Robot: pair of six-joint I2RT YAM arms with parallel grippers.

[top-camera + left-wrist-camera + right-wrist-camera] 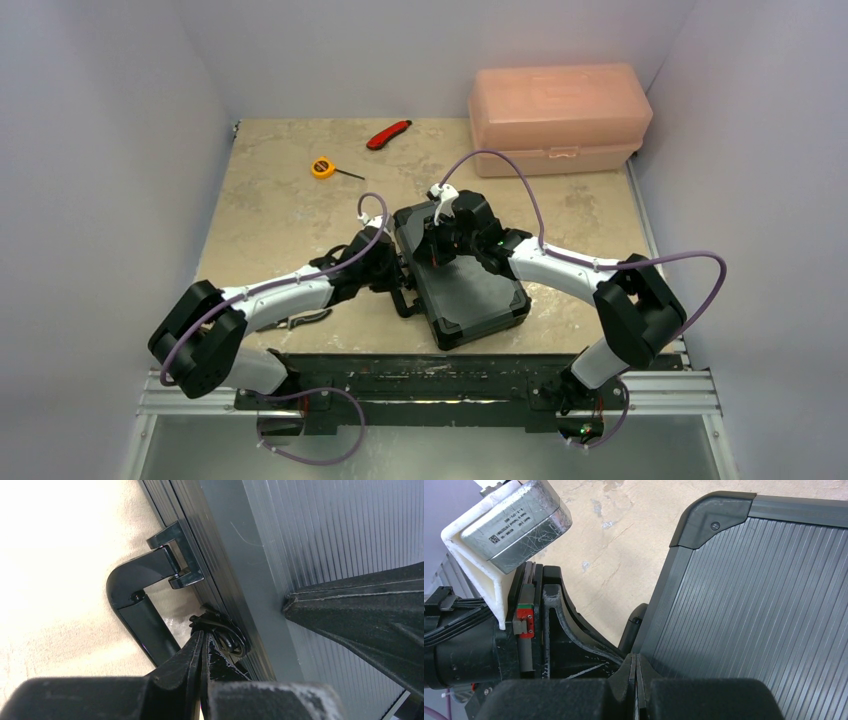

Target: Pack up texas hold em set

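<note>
The texas hold em set shows as a closed black case (472, 292) with a ribbed lid (764, 605), lying mid-table; chips, cards and dice are hidden. My left gripper (403, 272) is shut with nothing in it. Its tips (205, 636) rest against a latch (227, 636) on the case's side, beside the handle (142, 607). My right gripper (447, 243) is shut and empty too. Its tips (636, 658) press on the lid's left edge, close above the left gripper. The right gripper's dark body (360, 615) crosses the left wrist view over the lid (310, 545).
A translucent pink plastic box (558, 117) stands at the back right. A red utility knife (388, 133) and a yellow tape measure (323, 167) lie at the back. A small dark object (305, 320) lies by the left arm. Walls enclose three sides.
</note>
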